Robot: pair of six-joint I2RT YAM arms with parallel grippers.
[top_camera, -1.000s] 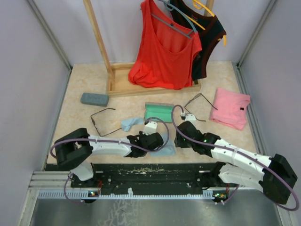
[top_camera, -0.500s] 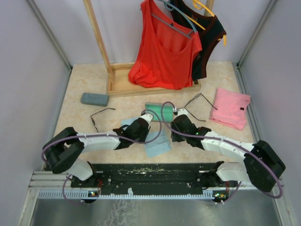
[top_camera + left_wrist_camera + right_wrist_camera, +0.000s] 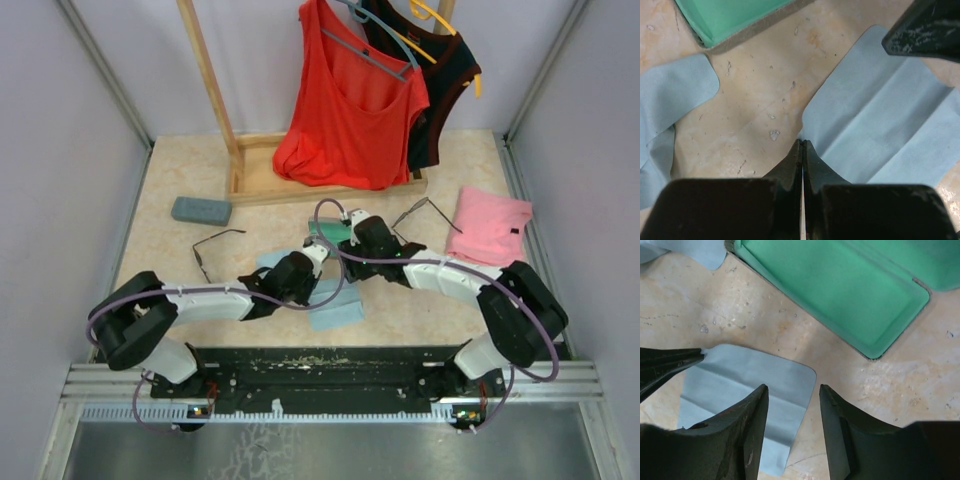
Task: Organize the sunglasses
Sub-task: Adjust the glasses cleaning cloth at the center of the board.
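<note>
green lining fills the open case (image 3: pixel 840 295), and just on its near side lies a flat blue cloth (image 3: pixel 880 120). the left gripper (image 3: pixel 803 145) is closed tight, seemingly nipping that cloth's corner. the right gripper (image 3: pixel 792 390) hangs spread and empty over the cloth's case-side edge. one pair of sunglasses (image 3: pixel 215 250) lies left of the case, the other pair (image 3: pixel 425 210) right, both untouched. so thin a pinch could slip, bunching the cloth.

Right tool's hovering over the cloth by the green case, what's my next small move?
Probably lower the right tool and close on the corner of the blue cloth below it: its jaws are open over that corner, and the left tool seems pinched on the adjacent corner.
</note>
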